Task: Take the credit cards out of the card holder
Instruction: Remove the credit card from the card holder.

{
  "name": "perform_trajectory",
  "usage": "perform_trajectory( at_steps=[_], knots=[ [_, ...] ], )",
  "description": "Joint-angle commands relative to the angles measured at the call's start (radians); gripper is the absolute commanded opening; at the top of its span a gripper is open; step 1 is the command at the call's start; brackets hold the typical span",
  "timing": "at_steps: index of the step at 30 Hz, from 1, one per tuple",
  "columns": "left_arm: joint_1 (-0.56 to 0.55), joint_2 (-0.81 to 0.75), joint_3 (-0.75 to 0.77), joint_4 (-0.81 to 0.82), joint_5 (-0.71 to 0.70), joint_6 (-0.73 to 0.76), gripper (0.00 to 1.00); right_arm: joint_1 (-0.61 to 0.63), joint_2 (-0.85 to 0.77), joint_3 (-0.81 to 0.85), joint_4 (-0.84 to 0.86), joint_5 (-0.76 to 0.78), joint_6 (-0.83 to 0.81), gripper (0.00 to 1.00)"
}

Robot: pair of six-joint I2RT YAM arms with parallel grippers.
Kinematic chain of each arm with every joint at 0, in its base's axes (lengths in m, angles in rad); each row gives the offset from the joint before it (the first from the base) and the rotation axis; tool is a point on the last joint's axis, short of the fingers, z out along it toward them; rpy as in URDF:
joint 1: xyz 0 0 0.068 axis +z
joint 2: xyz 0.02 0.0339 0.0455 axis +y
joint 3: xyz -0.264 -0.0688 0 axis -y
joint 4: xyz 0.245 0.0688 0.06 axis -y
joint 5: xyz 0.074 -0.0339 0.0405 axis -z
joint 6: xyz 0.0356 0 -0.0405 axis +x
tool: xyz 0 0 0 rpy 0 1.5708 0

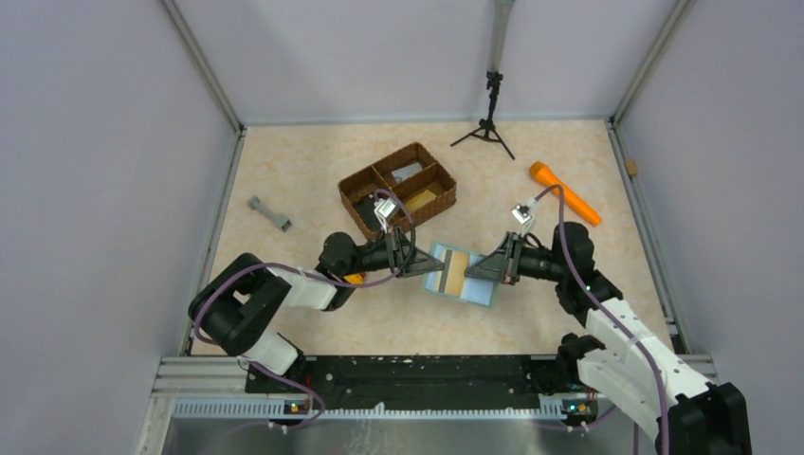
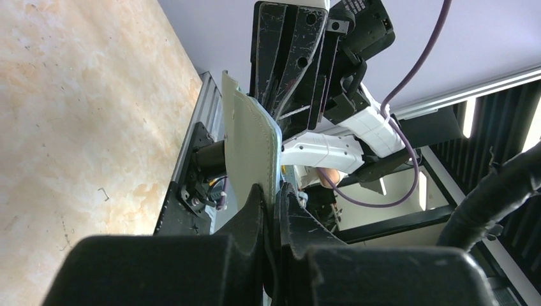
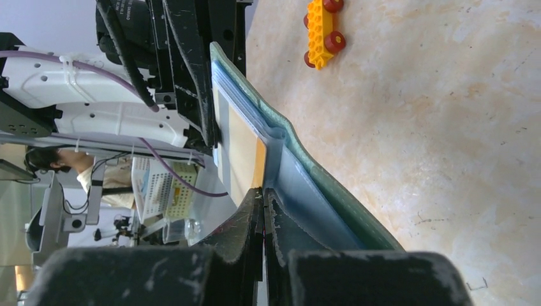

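Top external: the card holder [image 1: 462, 275] is spread open between the left claw [image 1: 424, 263] and the right claw [image 1: 479, 269], the left pinching one side, the right's tips near the middle. Left wrist: its grey-green cover stands just ahead of the clamped fingers [image 2: 255, 210]. Right wrist: the fingertips [image 3: 254, 207] nip its pale blue pocket [image 3: 300, 185] beside a yellowish piece [image 3: 242, 153].

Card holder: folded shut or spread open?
Spread open. In the top view the card holder stretches unfolded between the left hand and the right hand, the left shut on one edge, the right's tips near the middle, its pale blue inside facing up.
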Motion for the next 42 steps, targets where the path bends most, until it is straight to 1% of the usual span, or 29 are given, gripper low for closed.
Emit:
perform_trajectory(
  at_steps=[1,3,4,5,7,8,9,10,11,12,13,14,17,20,24,32,33,35,37,39,40,42],
  knots=[
    [0.014,-0.031,-0.003,0.148,0.006,-0.029,0.04,-0.021,-0.012,0.014,-0.041,0.024,-0.045,0.00],
    [0.016,-0.030,-0.005,0.156,0.008,-0.034,0.17,-0.024,-0.014,0.016,-0.049,0.023,-0.050,0.00],
    [0.016,-0.029,-0.005,0.158,0.009,-0.035,0.21,-0.025,-0.015,0.015,-0.047,0.019,-0.047,0.00],
    [0.017,-0.029,-0.005,0.160,0.009,-0.036,0.22,-0.025,-0.015,0.012,-0.037,0.013,-0.039,0.00],
    [0.016,-0.026,-0.005,0.159,0.006,-0.035,0.19,-0.024,-0.017,0.000,0.011,-0.008,-0.008,0.00],
    [0.016,-0.024,-0.004,0.157,0.004,-0.035,0.15,-0.025,-0.018,-0.008,0.045,-0.023,0.015,0.00],
    [0.016,-0.021,-0.003,0.159,0.004,-0.036,0.09,-0.023,-0.018,-0.016,0.080,-0.036,0.040,0.00],
    [0.017,-0.018,-0.003,0.163,0.004,-0.038,0.03,-0.024,-0.019,-0.025,0.123,-0.054,0.068,0.06],
    [0.016,-0.016,-0.003,0.169,0.002,-0.041,0.00,-0.024,-0.022,-0.035,0.159,-0.067,0.094,0.16],
    [0.016,-0.013,-0.002,0.175,0.001,-0.044,0.00,-0.024,-0.025,-0.045,0.210,-0.078,0.122,0.26],
    [0.016,-0.009,0.000,0.180,0.001,-0.047,0.00,-0.025,-0.030,-0.054,0.241,-0.082,0.146,0.32],
    [0.017,-0.005,0.001,0.188,0.000,-0.052,0.00,-0.024,-0.034,-0.061,0.259,-0.082,0.162,0.34],
    [0.015,0.004,0.007,0.205,0.001,-0.065,0.00,-0.024,-0.028,-0.068,0.277,-0.087,0.177,0.35],
    [0.014,0.009,0.012,0.206,0.001,-0.067,0.00,-0.024,-0.020,-0.090,0.345,-0.097,0.219,0.34],
    [0.007,0.023,0.019,0.208,-0.001,-0.067,0.00,-0.024,-0.001,-0.107,0.407,-0.099,0.250,0.25],
    [-0.022,0.066,0.058,0.217,-0.014,-0.070,0.00,-0.020,0.012,-0.103,0.439,-0.096,0.264,0.24],
    [-0.030,0.073,0.067,0.217,-0.016,-0.071,0.00,-0.019,0.016,-0.103,0.444,-0.097,0.266,0.23],
    [-0.038,0.085,0.075,0.221,-0.021,-0.071,0.00,-0.017,0.017,-0.105,0.450,-0.100,0.267,0.15],
    [-0.038,0.087,0.078,0.217,-0.022,-0.065,0.00,-0.018,0.013,-0.100,0.427,-0.098,0.249,0.00],
    [-0.039,0.090,0.081,0.211,-0.018,-0.062,0.00,-0.018,0.003,-0.092,0.375,-0.083,0.218,0.00],
    [-0.039,0.093,0.082,0.212,-0.016,-0.061,0.04,-0.019,-0.007,-0.088,0.344,-0.066,0.204,0.00],
    [-0.038,0.097,0.079,0.219,-0.016,-0.062,0.18,-0.020,-0.042,-0.087,0.286,0.000,0.179,0.00]
  ],
)
